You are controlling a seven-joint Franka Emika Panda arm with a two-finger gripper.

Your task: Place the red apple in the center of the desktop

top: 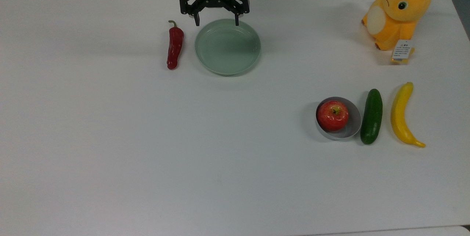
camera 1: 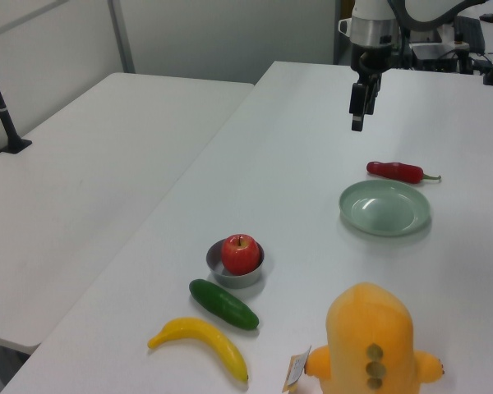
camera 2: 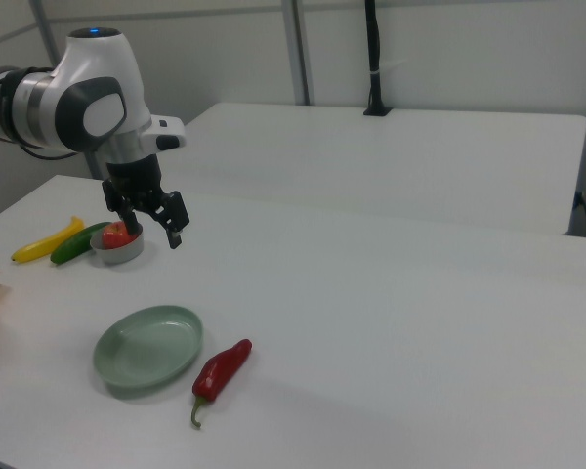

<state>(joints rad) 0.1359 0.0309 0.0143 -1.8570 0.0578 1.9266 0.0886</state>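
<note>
End effector (top: 216, 21) fingers spread, empty, above green plate's (top: 227, 47) far rim | red apple (top: 332, 115) sits in grey bowl (top: 351, 126), well apart | step: approach | next: reach apple, grasp, carry to worktop (top: 110, 137) centre

The top view looks steeply down on the desktop (top: 110, 137); the left and right views face each other obliquely across it, sharing the green plate (camera 1: 385, 208).
</note>
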